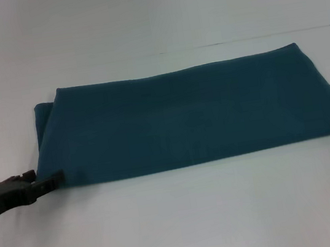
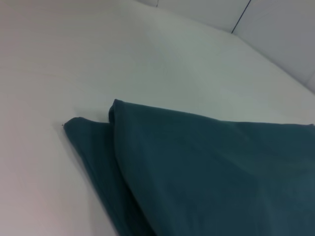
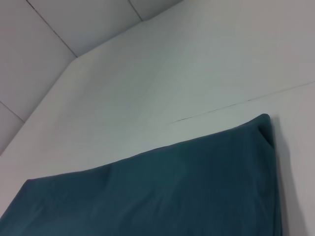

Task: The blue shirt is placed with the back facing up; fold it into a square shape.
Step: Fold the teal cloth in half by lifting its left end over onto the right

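I see the blue shirt [image 1: 189,117] folded into a wide band, lying flat mid-table [image 1: 185,220]. My left gripper [image 1: 48,178] sits at its near-left corner, fingertips spread apart, touching the hem. Right gripper barely in frame; its state can't be told.

- Soft knit cloth, matt and without sheen, plain with no print: the blue shirt [image 1: 195,116], across the middle of the head view, in layers with rounded, slightly puffy folded edges [image 2: 114,110].
- Smooth, matt white surface, faintly reflective at most, with one thin dark seam line: the table [image 1: 179,220], filling the lower part of the head view.
- Dark, matt, hard casing, plastic or metal not distinguishable: the left gripper [image 1: 44,180], at the lower left of the head view.
- Smooth pale panels with thin dark joints: the wall [image 3: 44,44], upper left of the right wrist view.
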Robot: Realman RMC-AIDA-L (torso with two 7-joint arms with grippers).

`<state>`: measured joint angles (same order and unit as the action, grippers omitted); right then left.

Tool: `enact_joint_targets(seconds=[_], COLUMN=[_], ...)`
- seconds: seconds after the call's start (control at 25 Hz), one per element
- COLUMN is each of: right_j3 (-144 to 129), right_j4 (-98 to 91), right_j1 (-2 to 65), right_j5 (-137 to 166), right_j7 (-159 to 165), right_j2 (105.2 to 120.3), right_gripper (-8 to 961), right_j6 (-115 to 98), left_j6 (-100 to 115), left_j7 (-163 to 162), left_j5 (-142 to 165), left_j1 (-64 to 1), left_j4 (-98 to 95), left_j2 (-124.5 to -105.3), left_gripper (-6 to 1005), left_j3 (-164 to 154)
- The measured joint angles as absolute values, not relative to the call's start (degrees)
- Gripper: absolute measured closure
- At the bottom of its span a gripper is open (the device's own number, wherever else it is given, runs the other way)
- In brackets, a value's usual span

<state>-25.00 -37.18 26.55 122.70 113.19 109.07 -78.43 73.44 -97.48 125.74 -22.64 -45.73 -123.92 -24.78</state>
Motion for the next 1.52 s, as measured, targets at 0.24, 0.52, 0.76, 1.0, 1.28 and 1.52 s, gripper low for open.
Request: enact_joint_targets(seconds=[0.24, 0.52, 0.76, 1.0, 1.28, 1.52], right_j3=[-24.91, -24.87, -24.96, -25.28, -25.31, -25.30], right_j4=[-37.18, -37.18, -37.18, -37.18, -37.18, -37.18], right_j1=[26.71, 26.72, 26.65, 26.63, 26.53, 26.37], right_j5=[122.69, 122.69, 122.65, 122.68, 122.70, 123.81], right_j7=[113.20, 113.20, 113.19, 113.20, 113.06, 113.07], right_j2=[109.22, 109.24, 109.24, 109.33, 109.41, 109.49], right_gripper=[240, 250, 259, 267, 277, 286], right_j6=[-77.94, -77.16, -76.93, -76.84, -76.83, -76.84], left_j6=[72.31, 72.77, 72.48, 72.32, 72.22, 72.15], left_j7=[-97.73, -97.55, -97.69, -97.73, -97.73, -97.75], left_j5=[125.90, 126.20, 126.21, 126.21, 126.21, 126.24], left_j1=[-22.84, -22.85, -22.84, -22.91, -22.94, -22.97], left_j4=[-45.62, -45.61, -45.74, -45.83, -45.92, -45.96], left_j2=[-123.92, -123.92, -123.92, -123.92, -123.92, -123.93], left_gripper=[154, 160, 291, 555, 841, 934], left_j3=[-25.50, -25.82, -26.27, -26.47, -26.54, -26.55])
